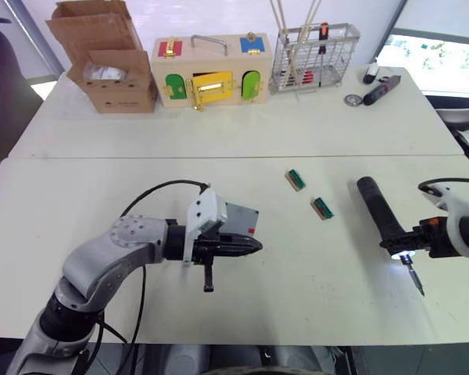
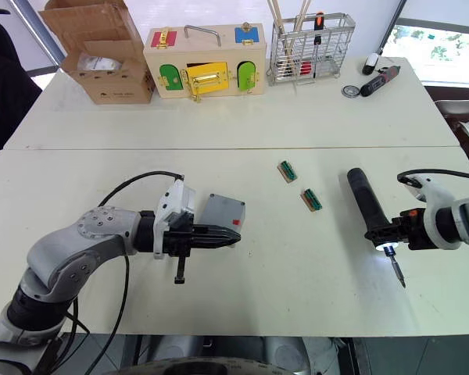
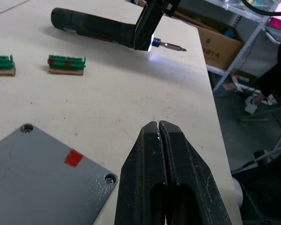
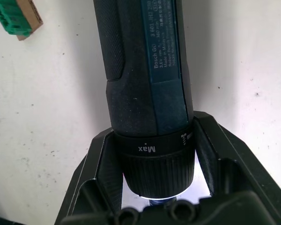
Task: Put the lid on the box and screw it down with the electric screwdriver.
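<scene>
The bench is holding the grey box near the left middle, and the lid is already sitting flat on top of it with screws showing in its corners. The left gripper, fingers pressed together and holding nothing, is resting just beside the box. The right gripper is opening around the electric screwdriver by its lit tip end, well apart on the right, so I think the screwdriver is being set down and let go, and next the gripper needs to move away from it.

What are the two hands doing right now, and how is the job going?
Left gripper shut, empty, beside the box. Right gripper opening around the electric screwdriver, light on. Lid on the box, screws in two corners. Nothing in the way.
</scene>
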You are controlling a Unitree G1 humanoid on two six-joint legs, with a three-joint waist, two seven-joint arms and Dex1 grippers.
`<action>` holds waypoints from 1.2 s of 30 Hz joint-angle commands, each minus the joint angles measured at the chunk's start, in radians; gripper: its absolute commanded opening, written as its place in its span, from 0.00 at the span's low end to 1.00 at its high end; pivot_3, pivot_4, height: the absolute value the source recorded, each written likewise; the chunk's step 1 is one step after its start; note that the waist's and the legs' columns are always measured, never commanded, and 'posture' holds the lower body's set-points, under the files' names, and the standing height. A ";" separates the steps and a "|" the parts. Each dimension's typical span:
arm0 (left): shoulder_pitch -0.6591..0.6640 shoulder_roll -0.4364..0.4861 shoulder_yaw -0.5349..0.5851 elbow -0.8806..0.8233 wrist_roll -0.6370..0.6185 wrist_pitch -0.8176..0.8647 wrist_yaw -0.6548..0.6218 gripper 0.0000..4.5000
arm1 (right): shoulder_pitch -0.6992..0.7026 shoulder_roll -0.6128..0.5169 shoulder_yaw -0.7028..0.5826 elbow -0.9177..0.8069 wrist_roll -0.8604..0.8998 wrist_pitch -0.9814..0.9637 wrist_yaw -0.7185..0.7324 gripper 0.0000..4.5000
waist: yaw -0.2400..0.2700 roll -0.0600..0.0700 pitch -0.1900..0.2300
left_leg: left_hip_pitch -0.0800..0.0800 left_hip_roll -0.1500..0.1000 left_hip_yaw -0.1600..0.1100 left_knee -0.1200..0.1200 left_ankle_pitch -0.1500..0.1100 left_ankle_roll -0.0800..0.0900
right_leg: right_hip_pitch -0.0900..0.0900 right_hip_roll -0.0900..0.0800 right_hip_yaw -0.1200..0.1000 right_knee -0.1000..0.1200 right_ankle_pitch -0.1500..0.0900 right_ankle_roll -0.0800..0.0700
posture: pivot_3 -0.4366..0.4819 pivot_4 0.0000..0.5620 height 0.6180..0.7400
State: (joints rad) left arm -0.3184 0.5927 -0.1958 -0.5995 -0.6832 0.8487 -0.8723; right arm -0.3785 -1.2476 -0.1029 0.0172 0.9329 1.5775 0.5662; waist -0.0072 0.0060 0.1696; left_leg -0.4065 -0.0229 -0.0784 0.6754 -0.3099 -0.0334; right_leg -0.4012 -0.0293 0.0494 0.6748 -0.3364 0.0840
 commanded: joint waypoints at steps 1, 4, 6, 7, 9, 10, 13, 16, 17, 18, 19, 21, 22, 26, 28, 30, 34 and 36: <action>-0.004 0.012 0.003 -0.003 -0.003 -0.015 -0.008 0.00 | 0.044 -0.001 -0.043 -0.071 -0.043 -0.071 0.030 0.76 | 0.003 0.000 0.000 | 0.000 0.000 0.000 0.001 0.000 0.000 | 0.000 0.000 0.000 0.001 0.000 0.000 | 0.48 0.27 1.00; -0.022 0.015 0.005 0.027 0.000 -0.024 -0.014 0.00 | 0.065 0.046 -0.081 -0.096 -0.058 -0.085 0.014 0.97 | 0.003 0.000 0.000 | 0.000 0.000 0.000 0.005 0.000 0.001 | 0.001 0.000 0.000 0.003 0.000 0.000 | 0.48 0.27 1.00; -0.030 0.013 0.013 0.048 -0.003 -0.028 -0.016 0.00 | 0.074 0.064 -0.102 -0.116 -0.068 -0.089 0.012 0.99 | 0.002 0.000 0.000 | 0.000 0.000 0.000 0.008 0.000 0.001 | 0.001 0.000 0.000 0.006 0.000 0.000 | 0.48 0.27 1.00; -0.035 0.007 0.024 0.062 -0.006 -0.035 -0.015 0.00 | 0.080 0.070 -0.115 -0.127 -0.075 -0.094 0.010 0.99 | 0.003 0.000 0.000 | 0.001 0.000 0.000 0.008 0.000 0.001 | 0.002 0.000 0.000 0.006 0.000 0.000 | 0.48 0.27 1.00; -0.047 -0.013 0.057 0.101 -0.023 -0.042 -0.005 0.00 | 0.085 0.087 -0.137 -0.141 -0.096 -0.104 -0.007 0.99 | 0.003 0.000 0.000 | 0.001 0.000 0.000 0.008 0.000 0.001 | 0.003 0.000 0.000 0.007 0.000 0.000 | 0.48 0.27 1.00; -0.063 -0.028 0.082 0.136 -0.020 -0.037 0.023 0.00 | 0.086 0.088 -0.154 -0.154 -0.110 -0.145 0.001 0.99 | 0.003 0.000 0.000 | 0.001 0.000 0.000 0.008 0.000 0.001 | 0.002 0.000 0.000 0.007 0.000 0.000 | 0.48 0.27 1.00; -0.089 -0.029 0.187 0.199 -0.044 -0.015 0.068 0.00 | 0.012 0.166 -0.285 -0.175 -0.100 -0.252 -0.016 0.99 | -0.004 -0.001 0.000 | 0.001 -0.001 0.000 0.008 0.000 0.001 | 0.002 0.000 0.000 0.007 0.000 0.000 | 0.48 0.27 1.00; -0.070 0.026 0.262 0.207 -0.074 0.022 0.058 0.00 | 0.008 0.257 -0.388 -0.287 -0.059 -0.325 -0.016 0.99 | -0.008 -0.001 0.000 | 0.001 0.000 0.000 0.007 -0.001 0.001 | 0.000 0.001 0.000 0.008 0.000 0.000 | 0.48 0.27 1.00; -0.052 0.054 0.286 0.204 -0.087 0.038 0.051 0.00 | 0.042 0.303 -0.418 -0.366 -0.041 -0.373 -0.006 0.99 | -0.006 -0.001 0.000 | 0.001 0.001 -0.001 0.007 -0.001 0.001 | 0.000 0.002 0.000 0.008 0.000 0.000 | 0.48 0.27 1.00; -0.024 0.084 0.313 0.201 -0.101 0.057 0.044 0.00 | 0.094 0.351 -0.438 -0.457 -0.018 -0.417 0.011 0.99 | -0.006 -0.001 -0.001 | 0.000 0.001 -0.001 0.006 -0.001 0.001 | -0.001 0.002 -0.001 0.008 0.000 0.000 | 0.48 0.27 1.00; 0.007 0.113 0.335 0.201 -0.112 0.071 0.035 0.00 | 0.148 0.397 -0.447 -0.533 0.006 -0.437 0.013 0.99 | -0.005 -0.002 -0.001 | 0.000 0.002 -0.002 0.005 -0.001 0.001 | -0.001 0.003 -0.001 0.008 0.000 0.000 | 0.48 0.27 1.00; 0.081 0.168 0.386 0.205 -0.146 0.110 0.013 0.00 | 0.265 0.488 -0.431 -0.664 0.042 -0.476 0.001 0.99 | -0.003 -0.002 -0.001 | 0.000 0.002 -0.003 0.003 -0.001 0.001 | -0.001 0.003 -0.002 0.008 0.000 0.000 | 0.48 0.27 1.00; 0.124 0.191 0.409 0.202 -0.156 0.127 0.008 0.00 | 0.331 0.533 -0.418 -0.713 0.064 -0.490 -0.003 0.99 | -0.002 -0.002 -0.001 | -0.001 0.002 -0.004 0.004 -0.001 0.001 | -0.001 0.002 -0.002 0.008 0.000 0.000 | 0.48 0.27 1.00; 0.247 0.256 0.437 0.187 -0.151 0.123 -0.026 0.00 | 0.501 0.623 -0.320 -0.814 -0.008 -0.597 -0.016 0.99 | -0.002 -0.002 -0.001 | -0.001 -0.001 -0.003 0.008 0.000 -0.001 | 0.000 -0.002 -0.001 0.008 0.000 0.000 | 0.48 0.27 1.00; 0.294 0.264 0.453 0.186 -0.156 0.126 -0.028 0.00 | 0.574 0.653 -0.278 -0.852 -0.048 -0.660 -0.015 0.99 | -0.001 -0.003 -0.001 | 0.005 -0.002 -0.003 0.008 0.000 -0.001 | 0.006 -0.003 -0.001 0.007 0.000 0.001 | 0.48 0.27 1.00; 0.327 0.272 0.457 0.190 -0.151 0.121 -0.036 0.00 | 0.623 0.674 -0.260 -0.871 -0.031 -0.674 -0.032 0.99 | -0.002 -0.003 -0.001 | 0.014 -0.001 -0.003 0.005 0.000 -0.001 | 0.015 -0.003 0.000 0.006 0.000 0.001 | 0.48 0.27 1.00; 0.362 0.268 0.451 0.181 -0.152 0.114 -0.036 0.00 | 0.724 0.643 -0.185 -0.883 -0.098 -0.709 -0.017 0.99 | -0.004 -0.003 -0.001 | 0.015 -0.001 -0.003 0.004 0.000 -0.001 | 0.014 -0.003 0.000 0.006 0.000 0.001 | 0.48 0.27 1.00; 0.358 0.254 0.451 0.183 -0.182 0.137 -0.031 0.00 | 0.772 0.622 -0.148 -0.884 -0.122 -0.723 0.003 0.99 | -0.002 -0.003 -0.001 | 0.015 -0.001 -0.003 0.003 0.000 -0.001 | 0.014 -0.003 0.000 0.006 0.000 0.001 | 0.48 0.27 1.00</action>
State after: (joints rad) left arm 0.0423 0.8507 0.2260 -0.3946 -0.8246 0.9761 -0.9018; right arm 0.3739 -0.6159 -0.2720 -0.8285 0.8287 0.8815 0.5484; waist -0.0089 0.0032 0.1683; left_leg -0.3920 -0.0242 -0.0811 0.6785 -0.3099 -0.0342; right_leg -0.3874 -0.0320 0.0493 0.6806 -0.3366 0.0849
